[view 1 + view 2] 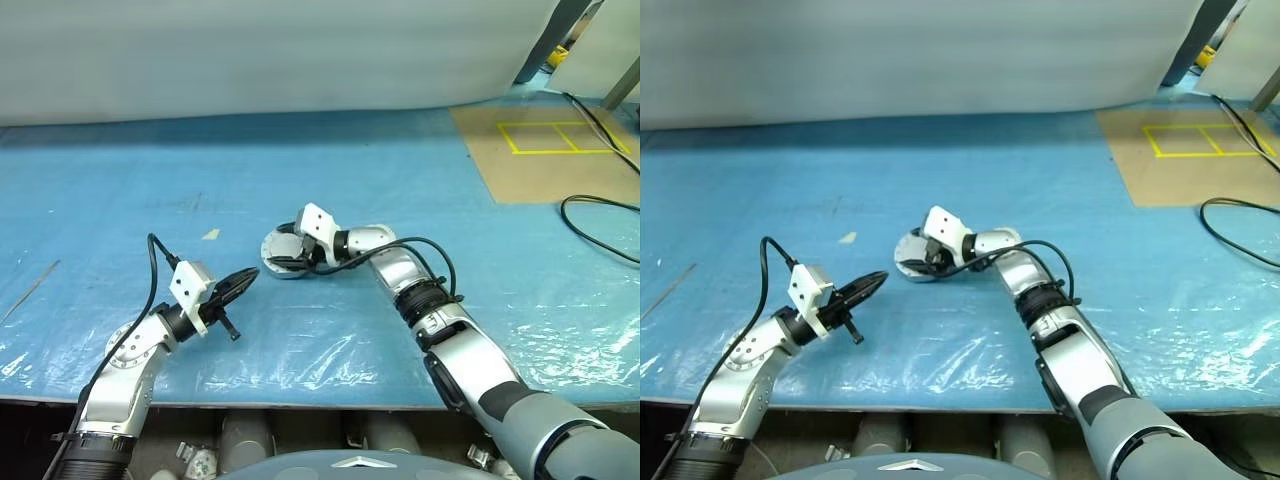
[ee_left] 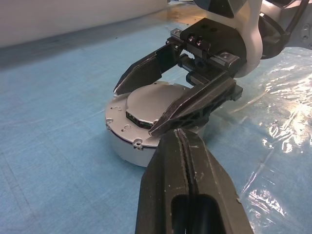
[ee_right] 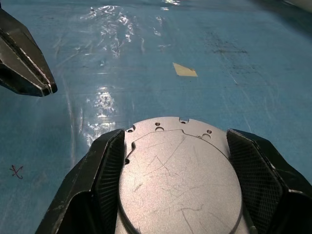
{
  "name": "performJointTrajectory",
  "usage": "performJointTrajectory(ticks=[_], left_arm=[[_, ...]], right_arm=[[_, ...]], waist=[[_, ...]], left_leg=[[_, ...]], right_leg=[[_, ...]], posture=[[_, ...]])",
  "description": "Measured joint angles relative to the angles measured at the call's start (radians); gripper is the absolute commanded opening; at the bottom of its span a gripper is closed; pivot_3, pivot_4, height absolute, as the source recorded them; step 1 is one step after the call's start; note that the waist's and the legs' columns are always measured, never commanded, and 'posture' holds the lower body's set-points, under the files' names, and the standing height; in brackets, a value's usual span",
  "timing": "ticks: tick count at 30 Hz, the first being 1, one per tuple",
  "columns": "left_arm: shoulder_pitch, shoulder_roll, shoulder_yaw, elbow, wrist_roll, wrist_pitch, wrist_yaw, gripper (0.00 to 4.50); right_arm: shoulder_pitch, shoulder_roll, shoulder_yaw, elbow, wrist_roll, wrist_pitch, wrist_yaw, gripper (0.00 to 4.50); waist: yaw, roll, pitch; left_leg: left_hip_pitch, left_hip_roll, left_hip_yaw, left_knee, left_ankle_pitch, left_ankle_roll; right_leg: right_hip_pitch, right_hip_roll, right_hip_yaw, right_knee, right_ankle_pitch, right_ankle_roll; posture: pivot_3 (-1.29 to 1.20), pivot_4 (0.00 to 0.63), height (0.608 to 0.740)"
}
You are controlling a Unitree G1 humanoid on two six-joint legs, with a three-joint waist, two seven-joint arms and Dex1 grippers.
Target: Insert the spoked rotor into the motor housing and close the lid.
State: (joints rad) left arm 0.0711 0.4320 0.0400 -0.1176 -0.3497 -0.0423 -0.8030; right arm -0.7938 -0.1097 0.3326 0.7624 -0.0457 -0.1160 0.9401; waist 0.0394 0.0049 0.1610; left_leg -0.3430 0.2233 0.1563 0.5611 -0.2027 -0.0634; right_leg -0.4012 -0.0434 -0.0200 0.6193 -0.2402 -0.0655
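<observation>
Nearest you, your left pincer [image 1: 240, 281] hangs just above the blue table [image 1: 120, 200] with its fingers pressed together and nothing between them, its tips aimed across at the work. A little farther out, at the middle of the table, sits the housing [image 2: 127, 132], a short round silver puck, and the lid [image 3: 180, 185] already lies flat on top of it, a smooth grey disc inside the housing's screw-holed rim. No windings and no rotor can be seen, so the rotor is probably shut inside, though you cannot confirm that from here. Your right pincer [image 2: 161, 100] reaches in from the right with its fingers spread to either side of the lid, close beside its edge; whether the pads actually touch it is hard to tell. You look to be in the closing step, nearly finished: the lid appears seated, or close to it. Next, check that it sits level all round, press or turn it home if it does not, then draw the right pincer straight back without dragging the lid or shoving the housing. Beyond the work lies a small tan scrap [image 3: 185, 70] on the table.
</observation>
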Motion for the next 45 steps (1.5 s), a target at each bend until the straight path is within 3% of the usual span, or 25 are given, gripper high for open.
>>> performJointTrajectory(ticks=[13, 26, 45], left_arm=[[-0.006, 0.000, -0.001, 0.000, 0.000, 0.007, 0.006, 0.00], [-0.015, 0.000, -0.004, 0.000, 0.001, 0.007, 0.009, 0.00], [-0.062, -0.004, -0.007, 0.044, 0.046, 0.008, 0.053, 0.00]], right_arm=[[-0.030, -0.004, -0.005, 0.053, 0.009, -0.022, -0.021, 2.98], [-0.017, 0.018, -0.008, 0.055, 0.005, -0.035, -0.030, 2.98], [0.039, 0.003, -0.014, -0.066, 0.040, 0.043, 0.096, 2.98]], waist=[[0.002, 0.001, 0.000], [-0.003, 0.001, -0.001], [-0.004, -0.002, -0.005]], left_leg=[[0.001, 0.000, 0.000, -0.001, 0.000, 0.000], [0.002, 0.000, 0.000, -0.004, 0.000, 0.000], [0.000, 0.001, 0.003, -0.017, 0.000, -0.006]], right_leg=[[0.000, -0.003, 0.000, 0.001, -0.004, 0.007], [-0.001, -0.002, 0.000, 0.000, -0.002, 0.004], [-0.001, 0.002, -0.002, -0.011, -0.002, 0.003]], posture=[[0.00, 0.150, 0.740], [0.00, 0.150, 0.740], [0.00, 0.150, 0.740]])
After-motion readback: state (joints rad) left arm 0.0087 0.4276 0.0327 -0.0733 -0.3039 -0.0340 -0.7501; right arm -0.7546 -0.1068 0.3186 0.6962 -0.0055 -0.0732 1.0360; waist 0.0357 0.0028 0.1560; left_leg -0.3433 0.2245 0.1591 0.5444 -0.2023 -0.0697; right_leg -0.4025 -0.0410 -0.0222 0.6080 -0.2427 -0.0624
